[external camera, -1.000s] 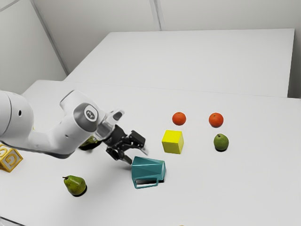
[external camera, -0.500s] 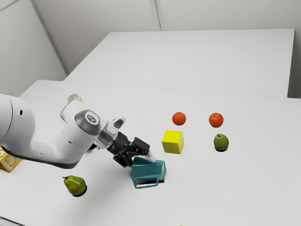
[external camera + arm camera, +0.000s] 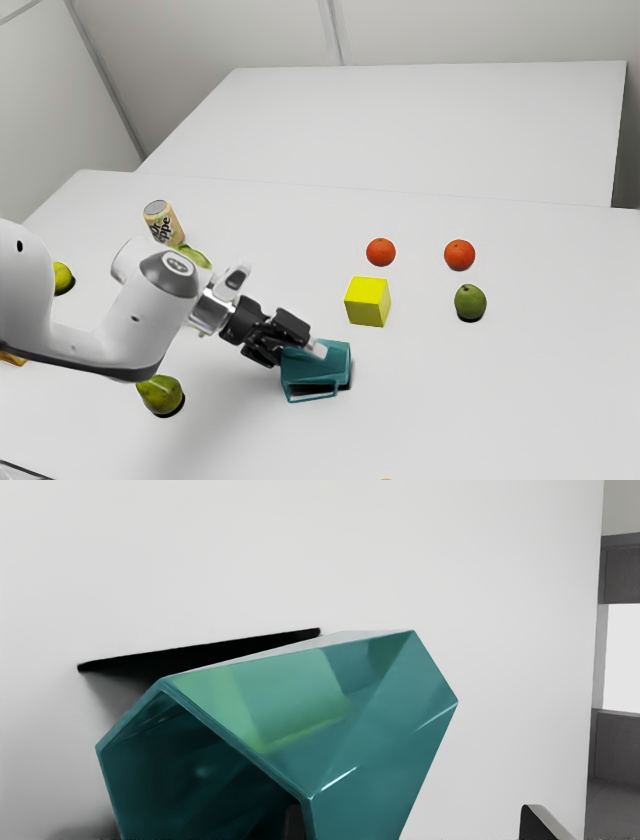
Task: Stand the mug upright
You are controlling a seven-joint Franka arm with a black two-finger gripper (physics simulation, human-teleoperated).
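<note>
In the exterior view the teal mug [image 3: 318, 366] lies on its side on the table, mouth toward the arm and handle toward the view's bottom. My gripper [image 3: 302, 353] is at its mouth end, one fingertip over the mug's upper side. In the wrist view the faceted mug [image 3: 370, 740] shows its dark mouth, and my gripper [image 3: 415, 822] stands open across one wall. One finger [image 3: 294, 822] is inside the mouth; the other finger [image 3: 542, 822] is outside, apart from the wall. The inner finger's contact with the wall cannot be told.
A yellow cube [image 3: 367, 302] stands beyond the mug, with two oranges [image 3: 381, 252] [image 3: 460, 254] and a green fruit [image 3: 470, 302] farther off. A pear [image 3: 161, 395] lies near the arm. A can [image 3: 162, 222] stands behind the arm on the white table [image 3: 520, 400].
My hand has moved lower and toward the exterior view's right, bringing its fingers around the mug's wall. The mug has rolled slightly, its handle now nearer the table. The arm has uncovered the can.
</note>
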